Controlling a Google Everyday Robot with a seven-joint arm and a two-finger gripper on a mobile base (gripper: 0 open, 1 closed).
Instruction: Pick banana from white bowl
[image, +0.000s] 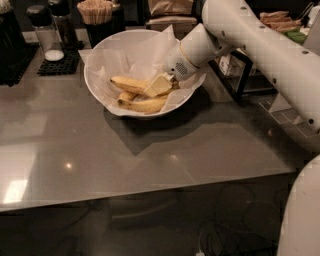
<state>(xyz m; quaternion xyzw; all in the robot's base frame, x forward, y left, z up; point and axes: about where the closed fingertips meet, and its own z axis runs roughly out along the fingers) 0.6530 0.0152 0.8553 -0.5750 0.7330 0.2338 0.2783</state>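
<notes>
your gripper (159, 86) reaches down into the white bowl (89, 82) on the grey table (100, 160), sitting right over the long banana (127, 83) that lies on crinkled paper (150, 45) beside two shorter bananas (142, 105), and you cannot tell whether it has hold.

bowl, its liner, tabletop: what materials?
White bowl: looks ceramic or hard plastic, smooth rim; can't tell which. Liner: thin paper, crinkled, edges standing up. Table: polished grey stone or laminate, mirrors lights. Gripper is down inside the bowl.
</notes>
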